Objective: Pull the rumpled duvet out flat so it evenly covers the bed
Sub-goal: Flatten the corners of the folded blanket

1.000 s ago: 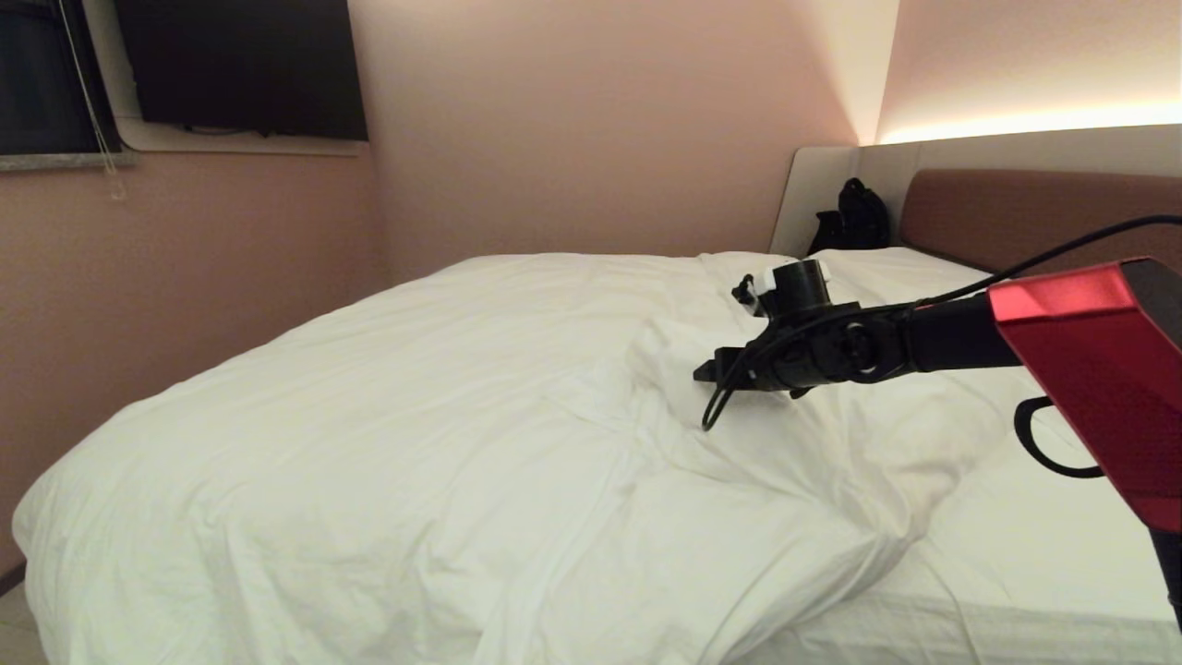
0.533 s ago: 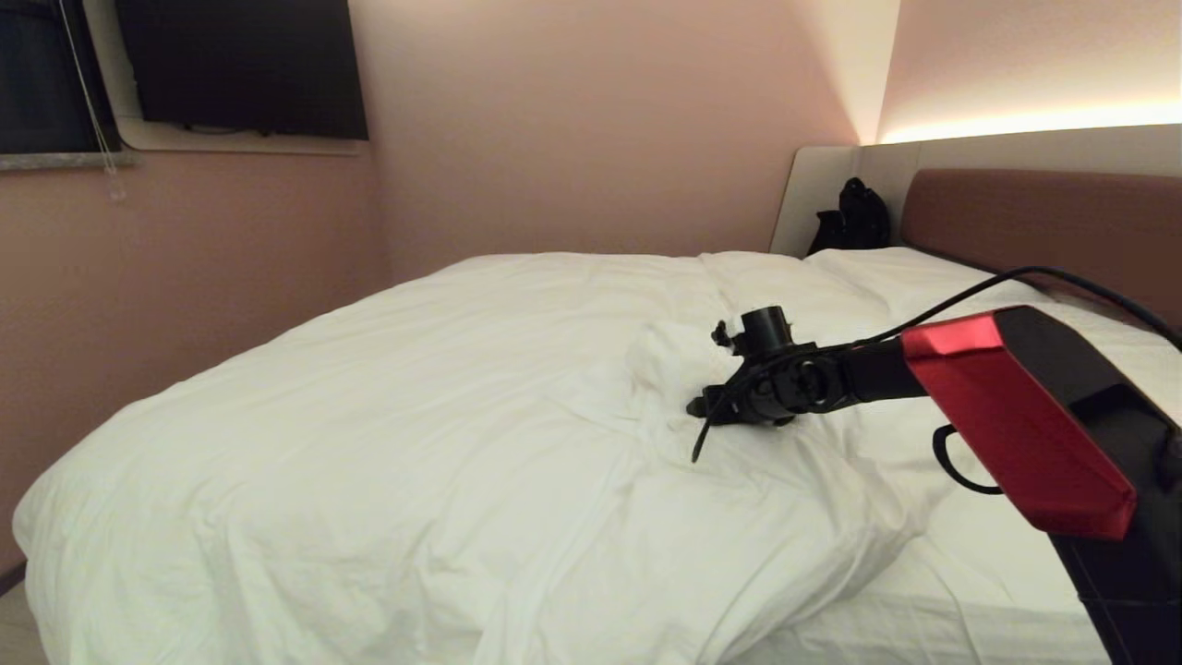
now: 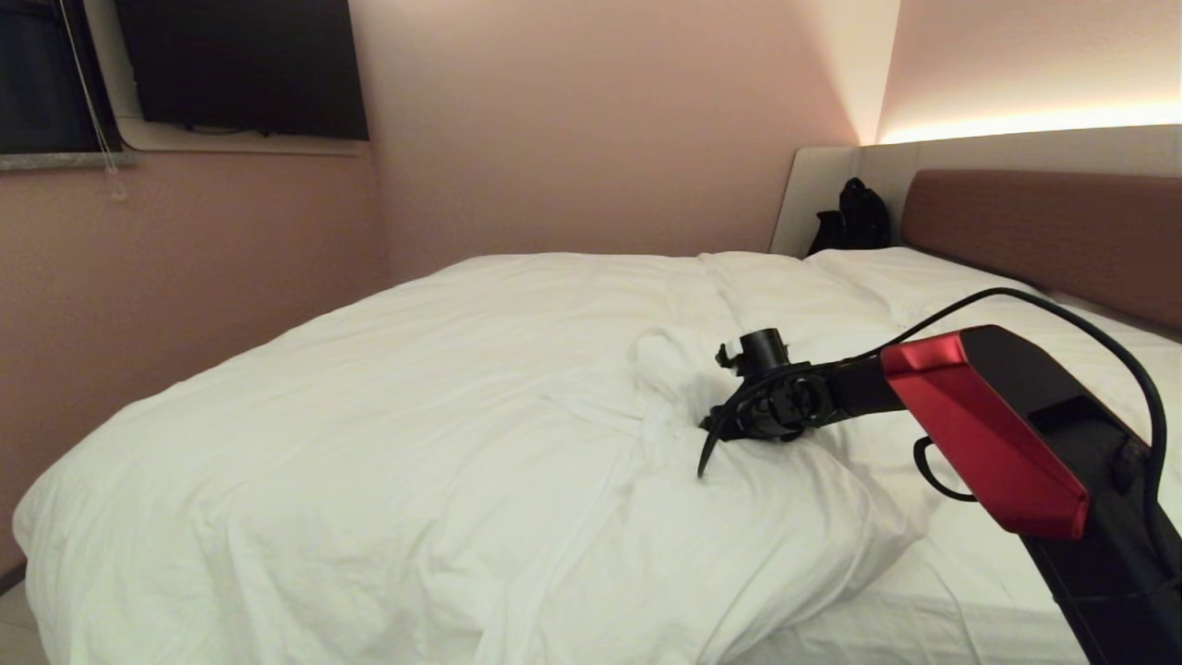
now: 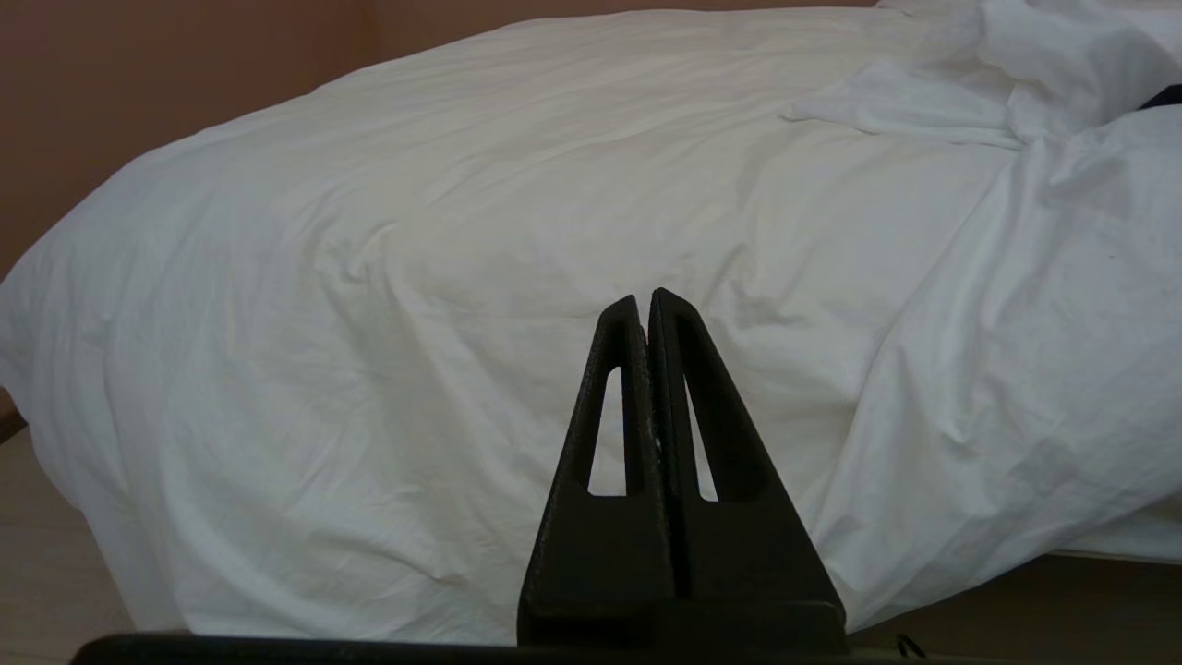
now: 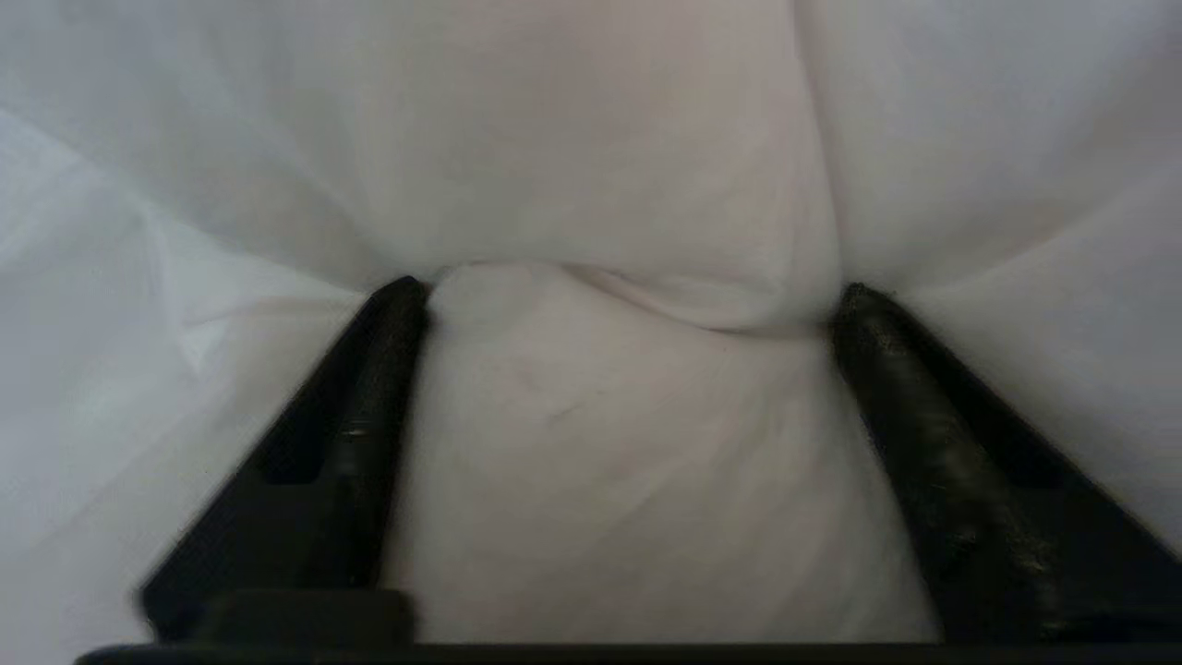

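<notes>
We see the right gripper (image 3: 709, 423) reaching from the right side of the head view to a bunched ridge near the middle of the duvet (image 3: 388, 434), its tip pressed into the white cloth. In the right wrist view the right gripper (image 5: 628, 305) has its 2 fingers (image 5: 369, 406) spread wide, with a puffy fold of the duvet (image 5: 609, 434) filling the gap between them; both tips touch the cloth, but the jaws have not closed on it. The duvet lies across the bed (image 3: 1007, 573), smooth over the far and left parts, rumpled and folded back at the near right, where a strip of flat sheet (image 3: 970, 591) is left bare. Beyond it we see the reddish-brown headboard (image 3: 1043, 231) and a black bag (image 3: 854, 217) in the corner by the pale panel. A dark screen (image 3: 245, 65) hangs on the pink wall at upper left. The left gripper (image 4: 646, 309) is out of the head view; its wrist view shows it low beside the bed, with its 2 fingers pressed together and holding nothing, pointing at the draped side of the duvet (image 4: 416, 277) and clear of it.
</notes>
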Motion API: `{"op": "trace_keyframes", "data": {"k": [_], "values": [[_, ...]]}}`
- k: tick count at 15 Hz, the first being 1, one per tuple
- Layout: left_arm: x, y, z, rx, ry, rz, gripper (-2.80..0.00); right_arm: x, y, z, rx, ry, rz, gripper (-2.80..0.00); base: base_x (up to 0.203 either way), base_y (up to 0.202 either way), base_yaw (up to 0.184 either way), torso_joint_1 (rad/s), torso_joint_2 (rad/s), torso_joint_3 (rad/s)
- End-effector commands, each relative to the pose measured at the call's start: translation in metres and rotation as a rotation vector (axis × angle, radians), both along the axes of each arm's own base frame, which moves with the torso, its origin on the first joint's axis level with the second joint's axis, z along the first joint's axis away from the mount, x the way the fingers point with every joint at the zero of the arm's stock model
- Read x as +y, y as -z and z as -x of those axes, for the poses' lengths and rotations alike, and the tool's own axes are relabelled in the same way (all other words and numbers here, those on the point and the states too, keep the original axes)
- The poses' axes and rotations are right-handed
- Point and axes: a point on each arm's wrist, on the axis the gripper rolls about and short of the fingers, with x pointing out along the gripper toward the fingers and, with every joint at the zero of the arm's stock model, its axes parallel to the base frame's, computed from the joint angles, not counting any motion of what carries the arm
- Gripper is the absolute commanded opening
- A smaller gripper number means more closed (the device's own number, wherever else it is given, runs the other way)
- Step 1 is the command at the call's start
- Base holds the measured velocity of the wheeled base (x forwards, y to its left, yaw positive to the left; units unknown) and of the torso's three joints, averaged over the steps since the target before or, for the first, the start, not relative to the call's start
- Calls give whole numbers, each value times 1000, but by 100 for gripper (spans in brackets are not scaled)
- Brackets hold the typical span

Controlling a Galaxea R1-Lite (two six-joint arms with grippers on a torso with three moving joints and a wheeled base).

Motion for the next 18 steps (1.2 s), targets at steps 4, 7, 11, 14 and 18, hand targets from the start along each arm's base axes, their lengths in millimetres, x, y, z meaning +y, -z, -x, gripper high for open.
{"op": "trace_keyframes", "data": {"k": [4, 7, 11, 14, 18], "values": [[0, 0, 0, 0, 0, 0, -280, -3, -25, 7, -29, 12, -18, -280, 0, 0, 0, 0, 0, 0], [0, 0, 0, 0, 0, 0, -280, -6, -46, 16, -52, 11, -30, -280, 0, 0, 0, 0, 0, 0], [0, 0, 0, 0, 0, 0, -280, -14, -86, 47, -79, -1, -51, -280, 0, 0, 0, 0, 0, 0], [0, 0, 0, 0, 0, 0, -280, -21, -108, 73, -98, -15, -68, -280, 0, 0, 0, 0, 0, 0], [0, 0, 0, 0, 0, 0, -280, -40, -127, 117, -106, -6, -70, -280, 0, 0, 0, 0, 0, 0]]}}
